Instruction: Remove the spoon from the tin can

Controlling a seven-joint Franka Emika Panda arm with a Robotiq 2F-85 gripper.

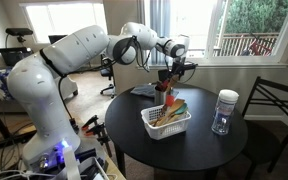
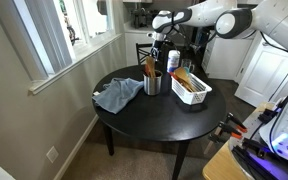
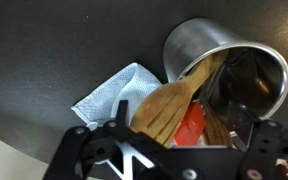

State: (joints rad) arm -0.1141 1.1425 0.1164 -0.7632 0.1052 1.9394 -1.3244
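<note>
The tin can [image 2: 152, 84] is a shiny metal cylinder standing on the round black table, also seen in the wrist view [image 3: 229, 62]. Pale wooden utensils stand in it, among them a broad slotted spoon [image 3: 167, 105], with a red-orange piece [image 3: 190, 128] beside it. In an exterior view the wooden utensils' heads stick up above the can's rim. My gripper [image 2: 162, 42] hangs just above them, also seen in an exterior view [image 1: 173, 72]. In the wrist view its fingers [image 3: 169, 138] are spread to either side of the utensils' tops and hold nothing.
A white slotted basket [image 2: 191, 90] [image 1: 165, 124] with items in it stands next to the can. A grey-blue cloth [image 2: 117, 94] [image 3: 112, 92] lies on its other side. A clear jar with a white lid [image 1: 224, 111] stands near the table edge. Chairs stand by the table.
</note>
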